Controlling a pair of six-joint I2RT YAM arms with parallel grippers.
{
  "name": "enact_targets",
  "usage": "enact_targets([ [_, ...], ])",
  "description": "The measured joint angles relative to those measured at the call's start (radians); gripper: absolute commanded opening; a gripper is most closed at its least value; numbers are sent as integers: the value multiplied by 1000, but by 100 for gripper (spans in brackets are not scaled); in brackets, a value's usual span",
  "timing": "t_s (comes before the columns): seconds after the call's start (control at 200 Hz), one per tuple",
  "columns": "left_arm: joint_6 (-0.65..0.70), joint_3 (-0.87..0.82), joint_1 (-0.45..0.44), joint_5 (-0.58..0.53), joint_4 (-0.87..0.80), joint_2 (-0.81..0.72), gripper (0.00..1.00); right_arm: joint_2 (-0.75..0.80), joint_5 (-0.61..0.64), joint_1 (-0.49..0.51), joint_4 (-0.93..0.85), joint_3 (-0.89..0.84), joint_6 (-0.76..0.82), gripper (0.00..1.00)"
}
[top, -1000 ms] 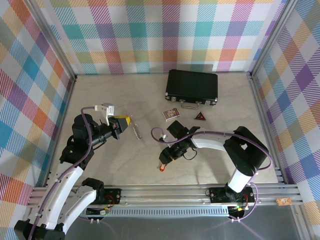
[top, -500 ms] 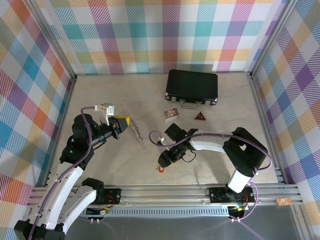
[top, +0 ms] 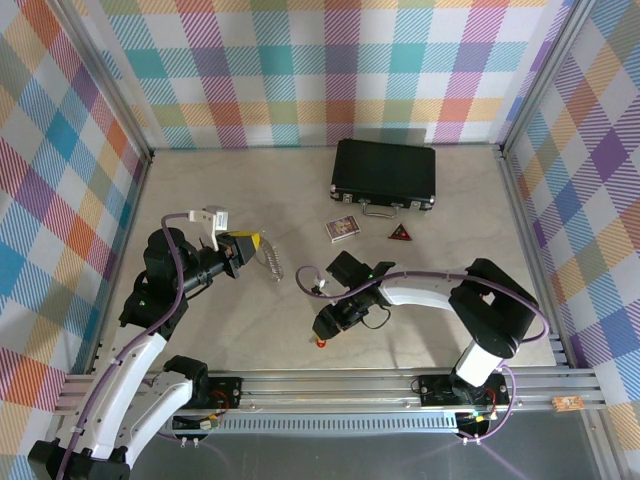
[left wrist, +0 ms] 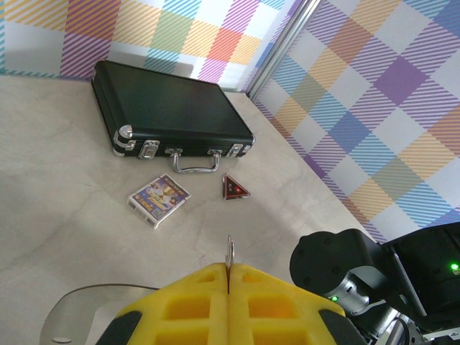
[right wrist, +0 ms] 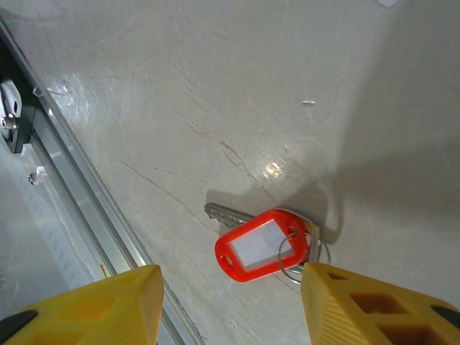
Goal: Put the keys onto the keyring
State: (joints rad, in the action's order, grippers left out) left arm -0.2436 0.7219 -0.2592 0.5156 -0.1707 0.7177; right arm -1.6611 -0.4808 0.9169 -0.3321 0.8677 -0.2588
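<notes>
The keyring point(top: 272, 262), a clear coiled spiral, hangs from my left gripper point(top: 252, 246) left of centre. In the left wrist view my yellow fingers point(left wrist: 187, 302) are pressed together on the keyring point(left wrist: 229, 253), seen edge-on. The key point(right wrist: 262, 244), with a red plastic tag, a silver blade and a small split ring, lies flat on the table. My right gripper point(right wrist: 230, 302) hovers over it, open, with a finger on each side. The right finger's tip is close to the split ring. From above, the key point(top: 320, 343) shows as a red spot just below my right gripper point(top: 325, 325).
A black case point(top: 385, 172) lies at the back. In front of it are a small printed card box point(top: 342, 229) and a dark red triangular piece point(top: 400, 233). The metal rail point(right wrist: 79, 194) of the table's near edge runs close to the key.
My right gripper has slid a little towards the near edge, staying over the key. The keyring has swung slightly in my left gripper, which has stayed put.
</notes>
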Motion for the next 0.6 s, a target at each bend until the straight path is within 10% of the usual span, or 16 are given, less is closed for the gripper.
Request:
enact_targets([
  [0.595, -3, -8, 0, 0, 20, -8, 0, 179, 201, 50, -61, -34, 170, 60],
])
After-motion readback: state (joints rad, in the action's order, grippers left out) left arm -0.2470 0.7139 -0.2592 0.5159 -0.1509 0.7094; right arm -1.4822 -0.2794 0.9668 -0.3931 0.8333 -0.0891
